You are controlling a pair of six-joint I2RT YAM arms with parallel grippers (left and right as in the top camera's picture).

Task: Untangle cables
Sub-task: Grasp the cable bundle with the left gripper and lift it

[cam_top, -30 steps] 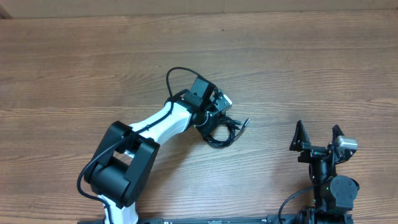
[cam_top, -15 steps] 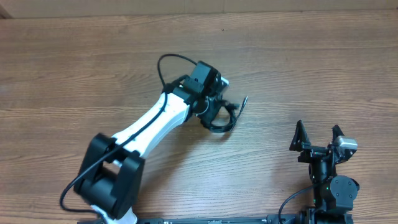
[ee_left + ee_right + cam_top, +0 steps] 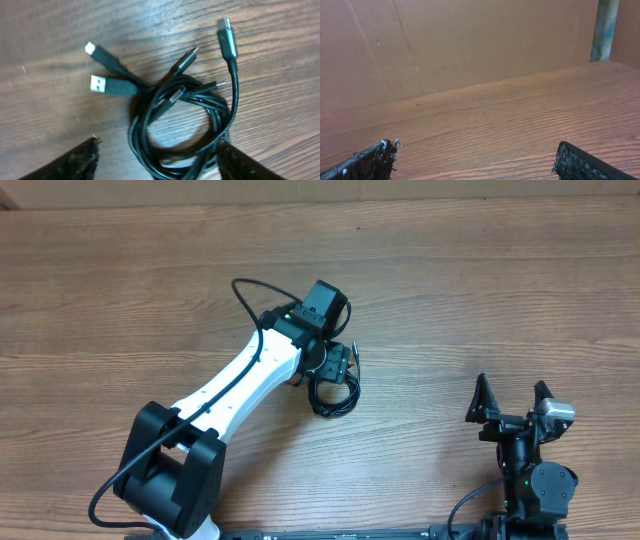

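The cables (image 3: 336,390) lie as a tangled black coil on the wooden table (image 3: 480,280). In the left wrist view the cables (image 3: 186,102) form a loop with several plug ends fanning out to the left and top, among them a silver-tipped plug (image 3: 98,83). My left gripper (image 3: 328,372) hovers right over the coil, open. Its fingertips (image 3: 85,155) stand either side of the loop's lower part, gripping nothing. My right gripper (image 3: 510,392) is open near the front right, far from the cables, with only bare table between its fingers (image 3: 372,160).
A brown cardboard wall (image 3: 470,40) stands beyond the table's far edge. The left arm's own thicker black wire (image 3: 250,300) arcs up beside its wrist. The right arm's base (image 3: 535,485) sits at the front right edge.
My left arm swung left and back with the cable bundle. Its jaws then opened and the coil dropped onto the table. The right arm has not moved.
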